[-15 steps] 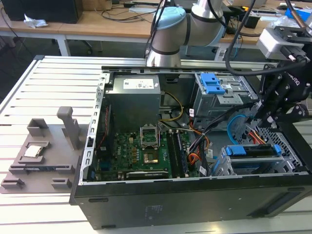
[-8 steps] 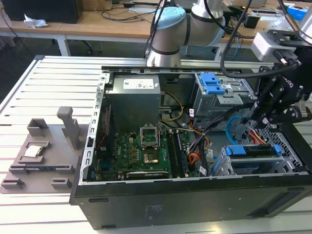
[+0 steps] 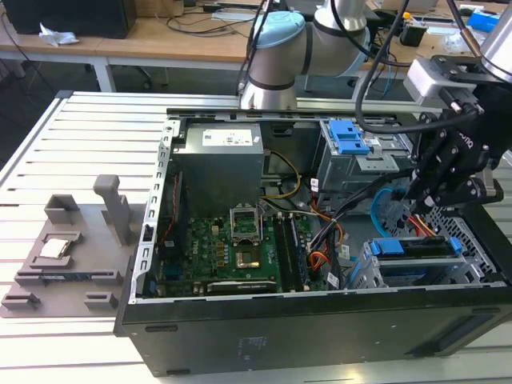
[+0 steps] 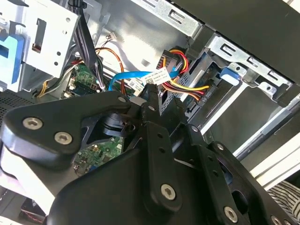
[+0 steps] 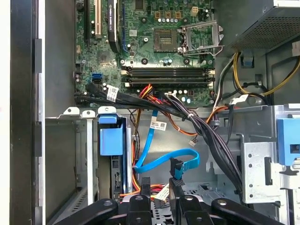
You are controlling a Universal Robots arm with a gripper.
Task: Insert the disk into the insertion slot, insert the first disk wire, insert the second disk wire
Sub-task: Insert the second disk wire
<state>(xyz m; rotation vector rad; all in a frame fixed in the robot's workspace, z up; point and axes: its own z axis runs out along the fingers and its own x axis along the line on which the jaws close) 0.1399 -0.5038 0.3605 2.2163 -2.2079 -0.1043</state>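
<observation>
One of three steps appeared finished: the disk (image 3: 416,246), a flat hard drive in a bright blue plastic carrier, sat inside the insertion slot (image 3: 366,274), the low silver perforated metal cage. The black pincer (image 5: 160,185) hung close by the cage, its fingers part open, not yet gripping the dark plug of the first disk wire (image 4: 190,88), a red, orange and yellow bundle. The second disk wire (image 5: 161,161), a slim light-blue looping cable, lay near the pincer, seemingly not yet plugged in.
</observation>
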